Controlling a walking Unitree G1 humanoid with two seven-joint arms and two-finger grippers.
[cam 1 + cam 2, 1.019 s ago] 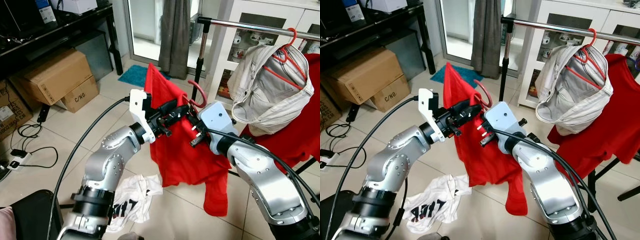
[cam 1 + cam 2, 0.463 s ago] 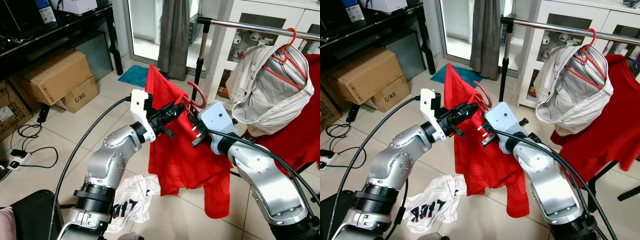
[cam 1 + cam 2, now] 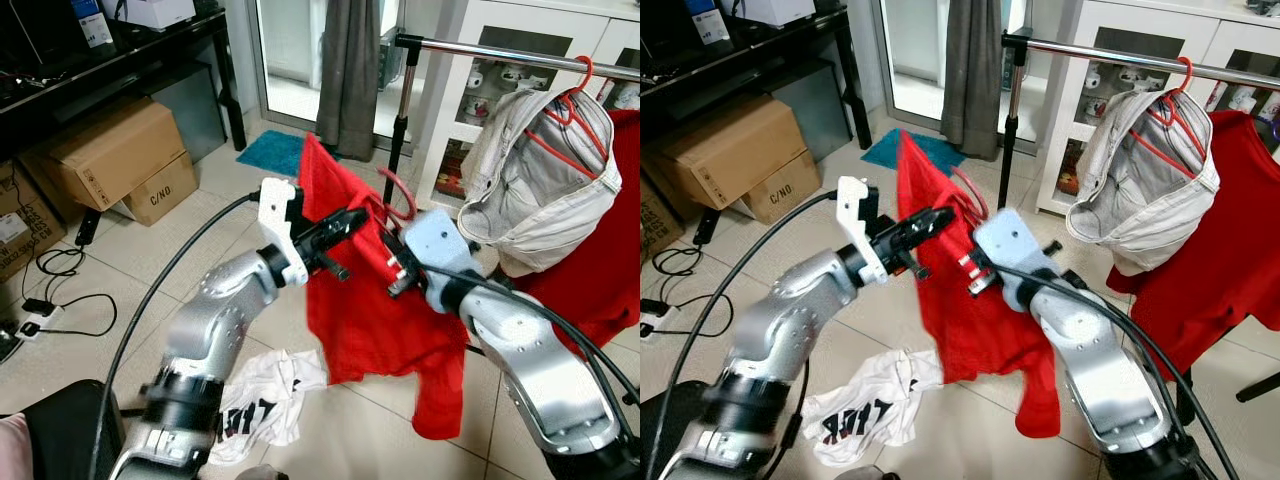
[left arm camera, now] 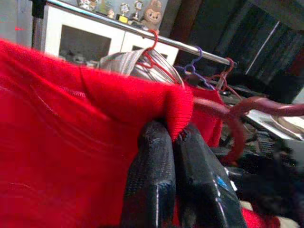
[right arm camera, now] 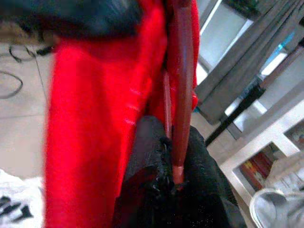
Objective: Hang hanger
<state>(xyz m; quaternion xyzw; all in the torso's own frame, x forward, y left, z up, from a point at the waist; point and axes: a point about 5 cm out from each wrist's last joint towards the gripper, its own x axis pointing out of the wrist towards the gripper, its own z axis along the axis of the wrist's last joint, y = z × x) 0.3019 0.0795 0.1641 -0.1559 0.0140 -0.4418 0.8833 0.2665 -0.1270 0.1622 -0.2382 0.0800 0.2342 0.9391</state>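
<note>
A red garment point(image 3: 370, 300) hangs on a dark red hanger whose hook point(image 3: 398, 192) sticks up between my two grippers. My left gripper point(image 3: 352, 222) is shut on the garment's upper edge, and the left wrist view shows the cloth folded over its black fingertips point(image 4: 156, 147). Just to the right, my right gripper point(image 3: 392, 252) is shut on the hanger's neck point(image 5: 183, 95), low on the hook. The chrome clothes rail point(image 3: 500, 52) runs above and to the right, apart from the hook.
A beige garment point(image 3: 540, 170) on a red hanger hangs on the rail, with red cloth point(image 3: 590, 270) behind it. A white shirt point(image 3: 270, 395) lies on the tiles. Cardboard boxes point(image 3: 110, 150) stand at the left, and a grey curtain point(image 3: 350, 70) hangs behind.
Both arms have hardly moved, and the garment hangs much as before. My left gripper has closed on the garment; the right hold is unchanged.
</note>
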